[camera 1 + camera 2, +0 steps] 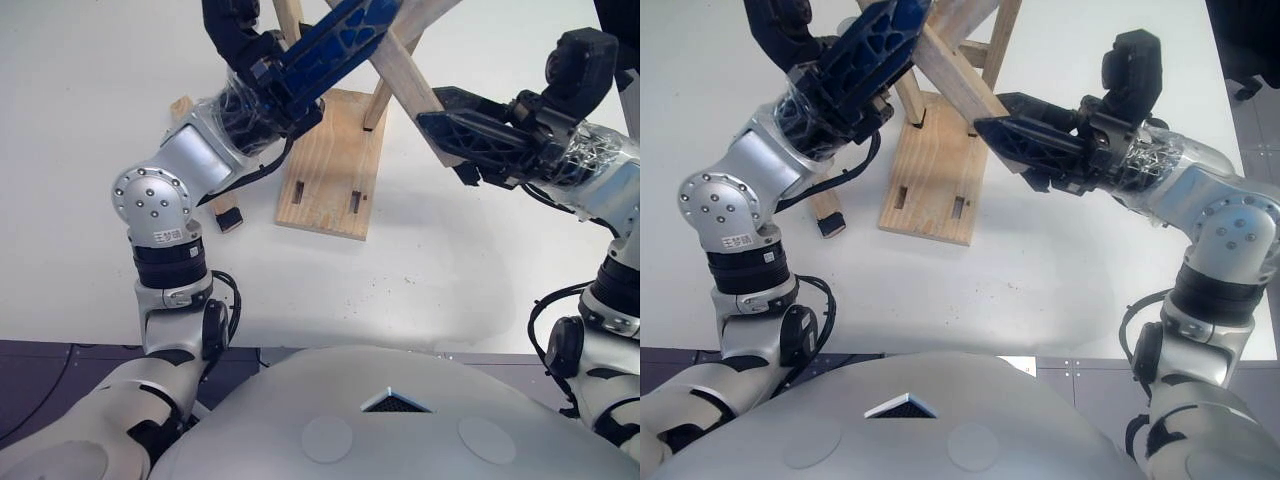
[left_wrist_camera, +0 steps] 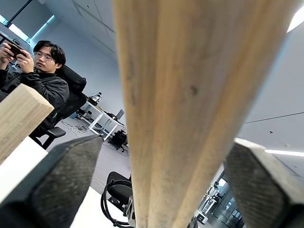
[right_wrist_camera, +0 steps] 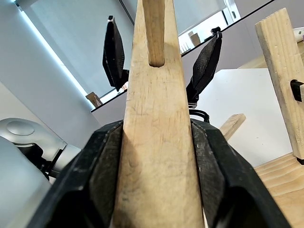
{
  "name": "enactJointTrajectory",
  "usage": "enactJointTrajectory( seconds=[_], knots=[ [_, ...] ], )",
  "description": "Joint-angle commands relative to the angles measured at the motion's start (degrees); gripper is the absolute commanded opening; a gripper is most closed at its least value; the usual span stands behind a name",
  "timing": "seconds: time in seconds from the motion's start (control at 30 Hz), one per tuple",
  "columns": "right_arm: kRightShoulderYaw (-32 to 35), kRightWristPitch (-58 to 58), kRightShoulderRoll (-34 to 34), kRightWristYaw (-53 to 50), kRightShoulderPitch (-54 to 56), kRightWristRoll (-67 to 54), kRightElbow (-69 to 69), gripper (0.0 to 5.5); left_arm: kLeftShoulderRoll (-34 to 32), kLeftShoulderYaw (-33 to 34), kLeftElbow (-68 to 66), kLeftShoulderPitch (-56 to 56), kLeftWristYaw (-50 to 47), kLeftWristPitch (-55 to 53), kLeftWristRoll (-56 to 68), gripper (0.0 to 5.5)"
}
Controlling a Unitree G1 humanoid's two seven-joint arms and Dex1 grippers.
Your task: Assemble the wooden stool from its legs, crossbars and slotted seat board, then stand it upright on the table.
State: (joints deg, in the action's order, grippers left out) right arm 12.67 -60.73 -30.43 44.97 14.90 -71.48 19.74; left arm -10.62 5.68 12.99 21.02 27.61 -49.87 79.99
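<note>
The slotted seat board [image 1: 322,180] lies flat on the white table. Above it, wooden legs cross in an X. My left gripper [image 1: 345,35], with blue fingers, is closing on one leg [image 2: 190,95] that slants up and away. My right gripper [image 1: 995,130], with black fingers, is shut on the crossing leg [image 1: 958,82]; the right wrist view shows that leg [image 3: 156,142] tight between the fingers, with a crossbar [image 3: 154,28] seated in its hole. A thinner leg [image 1: 378,100] reaches down to the board's far edge.
A loose wooden piece with a black end cap [image 1: 228,215] lies on the table left of the board, partly under my left arm. Bare white table [image 1: 420,270] spreads in front of the board and to both sides.
</note>
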Motion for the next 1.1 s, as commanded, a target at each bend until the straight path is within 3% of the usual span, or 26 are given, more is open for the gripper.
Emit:
enactJointTrajectory(
  seconds=[0.03,0.37,0.63,0.7,0.83,0.97,1.1],
  knots=[
    [-1.0,0.2,-1.2,0.6,0.0,-0.3,1.4,2.02,-0.1,0.0,-0.2,0.6,1.1,0.3,-1.0,3.65],
    [-1.3,-0.7,-0.1,-3.1,2.8,-2.9,-0.5,2.02,-2.1,0.5,0.4,-1.9,4.4,0.8,-3.7,2.13],
    [-3.8,0.4,0.8,-3.7,4.3,0.3,-1.1,2.02,-3.3,0.6,1.5,-2.0,5.6,3.6,-8.2,2.03],
    [-5.5,1.8,0.3,-2.6,5.0,3.7,-2.4,2.54,-5.9,-0.3,0.7,-2.5,8.3,5.8,-13.5,2.03],
    [-8.0,7.5,-1.1,0.2,5.7,13.4,-8.7,3.26,-11.7,-1.4,-2.7,-4.8,17.3,13.5,-25.1,2.03],
    [-10.4,15.1,-2.4,3.3,2.7,23.9,-14.2,3.29,-15.7,-1.3,-8.8,-6.6,27.8,25.0,-35.2,2.03],
    [-11.6,19.7,-2.3,4.7,0.1,30.0,-17.7,3.29,-19.5,-0.1,-11.4,-8.1,34.6,29.3,-38.7,2.03]
  ],
)
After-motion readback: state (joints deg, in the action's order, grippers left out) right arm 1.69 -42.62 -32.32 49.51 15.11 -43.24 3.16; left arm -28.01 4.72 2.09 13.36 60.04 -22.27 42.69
